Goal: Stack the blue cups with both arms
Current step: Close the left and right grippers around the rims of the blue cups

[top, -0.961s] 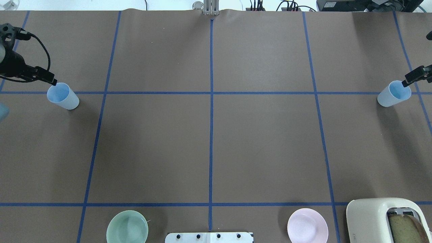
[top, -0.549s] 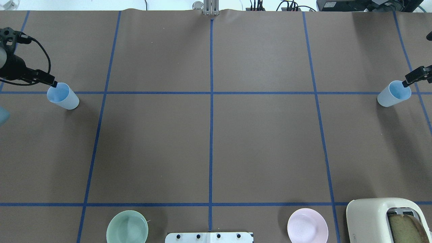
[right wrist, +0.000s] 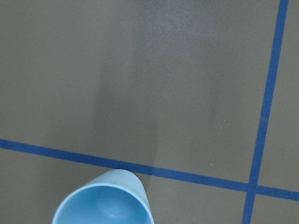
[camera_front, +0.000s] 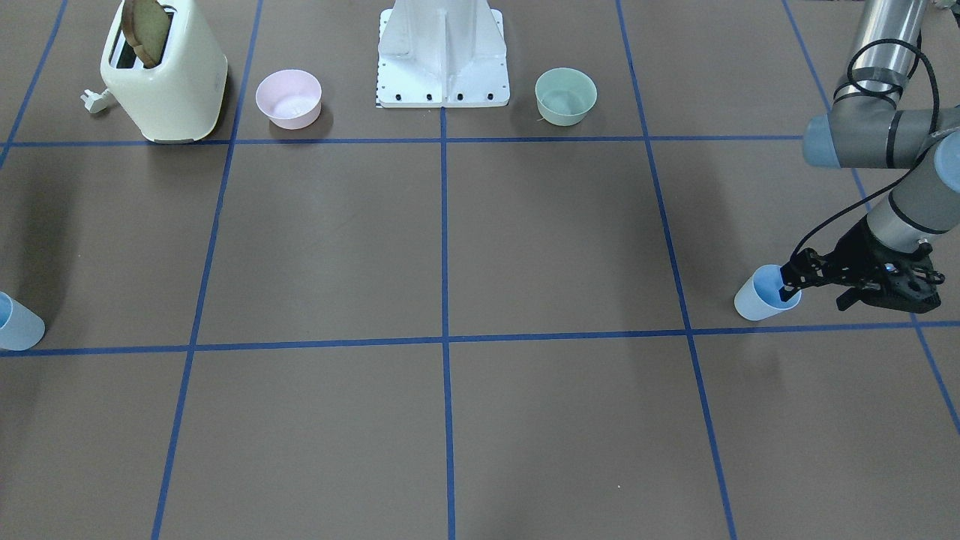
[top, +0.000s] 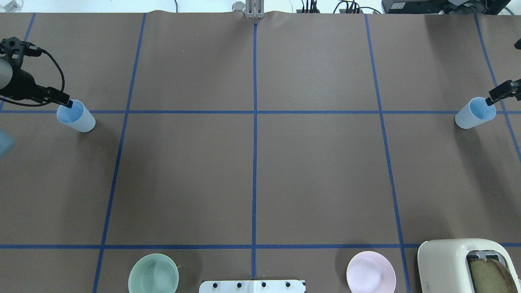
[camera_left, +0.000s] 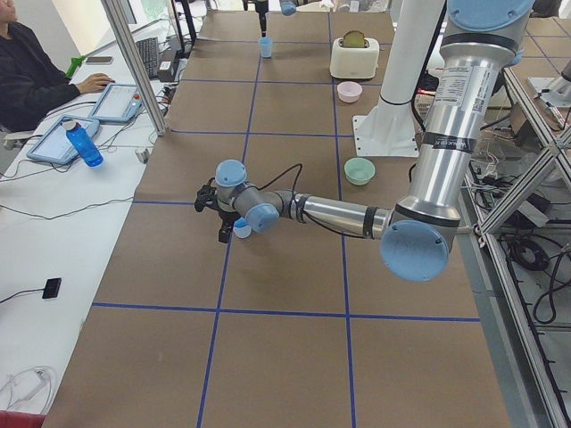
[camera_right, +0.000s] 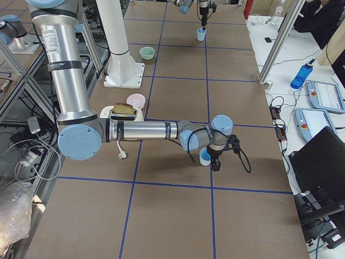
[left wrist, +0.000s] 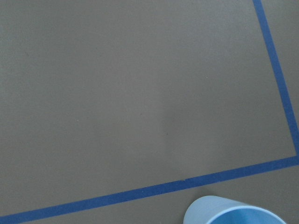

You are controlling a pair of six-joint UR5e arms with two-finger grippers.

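Observation:
Two pale-blue cups stand upright on the brown table. The left cup (top: 76, 116) is at the far left; it also shows in the front view (camera_front: 763, 296) and at the bottom of the left wrist view (left wrist: 233, 212). My left gripper (camera_front: 816, 296) is open, with both fingers still above the height of the cup's rim. The right cup (top: 474, 113) is at the far right and shows in the right wrist view (right wrist: 105, 200). One finger (top: 498, 92) of my right gripper reaches its rim; the rest is cut off.
A mint-green bowl (top: 153, 273), a pink bowl (top: 371, 272) and a cream toaster (top: 468, 266) with bread in it stand along the near edge beside the white pedestal base (top: 252, 286). Blue tape lines grid the table.
My left gripper has moved slightly down, with its fingertip still over the left cup's rim. The right gripper and both cups have barely moved.

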